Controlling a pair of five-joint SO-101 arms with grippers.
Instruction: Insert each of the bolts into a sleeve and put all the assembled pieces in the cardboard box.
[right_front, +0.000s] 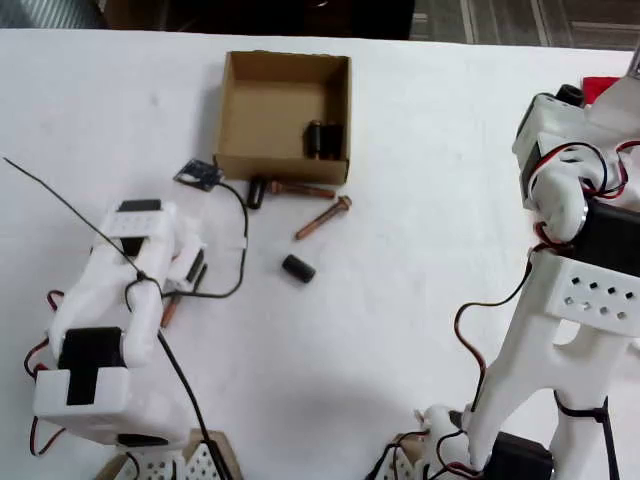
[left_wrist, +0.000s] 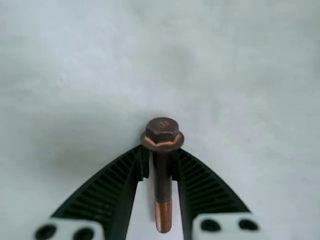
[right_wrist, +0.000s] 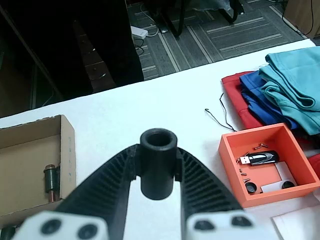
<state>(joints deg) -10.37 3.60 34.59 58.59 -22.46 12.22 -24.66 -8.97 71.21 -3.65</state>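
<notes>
My left gripper (left_wrist: 160, 159) is shut on a copper bolt (left_wrist: 161, 165), gripping its shank just under the hex head, low over the white table. In the high view that bolt (right_front: 171, 309) pokes out beside the left arm (right_front: 120, 290). My right gripper (right_wrist: 158, 167) is shut on a black sleeve (right_wrist: 158, 162), held upright with its bore showing, high above the table. The cardboard box (right_front: 285, 75) holds two assembled pieces (right_front: 322, 140). In front of the box lie a bolt beside a sleeve (right_front: 285, 188), a loose bolt (right_front: 323, 218) and a loose black sleeve (right_front: 298, 268).
A small circuit board (right_front: 198, 175) with a black cable, the left arm's wrist camera, shows left of the box. An orange tray (right_wrist: 230, 150) with small parts and folded cloths (right_wrist: 280, 85) sit at the table's far right. The right arm (right_front: 575, 300) stands tall at the right.
</notes>
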